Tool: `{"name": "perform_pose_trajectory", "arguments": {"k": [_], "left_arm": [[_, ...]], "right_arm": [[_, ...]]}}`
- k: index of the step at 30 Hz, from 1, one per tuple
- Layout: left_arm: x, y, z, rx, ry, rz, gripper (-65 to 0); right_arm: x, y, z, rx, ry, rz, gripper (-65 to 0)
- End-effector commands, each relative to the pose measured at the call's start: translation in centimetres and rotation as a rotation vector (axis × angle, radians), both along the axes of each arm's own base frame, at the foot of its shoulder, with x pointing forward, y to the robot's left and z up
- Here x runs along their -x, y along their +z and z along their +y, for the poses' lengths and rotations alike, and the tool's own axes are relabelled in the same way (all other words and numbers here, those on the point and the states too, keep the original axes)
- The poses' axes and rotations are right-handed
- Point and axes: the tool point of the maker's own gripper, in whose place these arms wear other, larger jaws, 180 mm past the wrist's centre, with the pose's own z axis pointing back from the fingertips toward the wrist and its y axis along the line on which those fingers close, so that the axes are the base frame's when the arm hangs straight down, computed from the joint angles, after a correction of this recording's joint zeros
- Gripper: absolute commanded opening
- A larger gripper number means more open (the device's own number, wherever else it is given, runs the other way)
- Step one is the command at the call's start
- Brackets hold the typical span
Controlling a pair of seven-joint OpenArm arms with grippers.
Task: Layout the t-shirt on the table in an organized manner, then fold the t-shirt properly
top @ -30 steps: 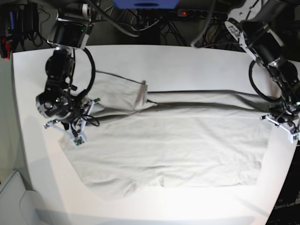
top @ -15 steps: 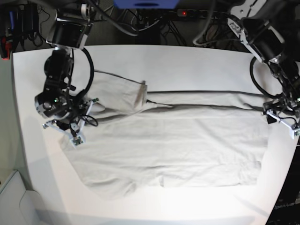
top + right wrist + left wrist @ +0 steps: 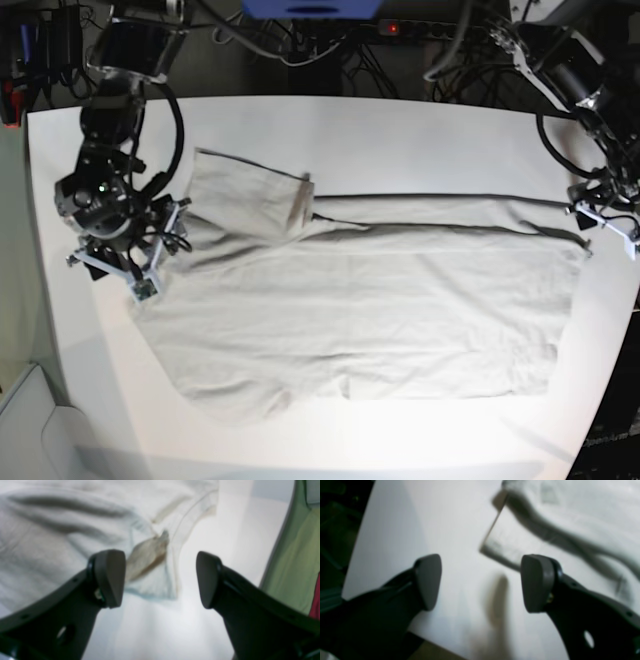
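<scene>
**Base view: both pincers open, shirt lying between them**

You have the right pincer (image 3: 112,268) at the view's left, jaws apart and empty, beside the sleeve end of the t-shirt (image 3: 370,310). The shirt lies spread on the white surface (image 3: 400,130), long axis running side to side. At the far right, the left pincer (image 3: 607,218) hangs open by the hem corner. Each arm is nearest its own end.
</scene>
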Motion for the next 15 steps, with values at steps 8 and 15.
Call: {"name": "perform_pose_trajectory", "arguments": {"k": [8, 15], "left_arm": [[-1.4, 2.2, 1.1, -0.040, -0.003, -0.063, -16.9], [-1.4, 2.3, 1.1, -0.041, -0.003, -0.067, -16.9]], "right_arm": [[5.3, -2.9, 3.6, -0.095, 0.002, 0.074, -19.8], [7.6, -4.9, 4.7, -0.130, -0.003, 0.141, -19.8]]}}
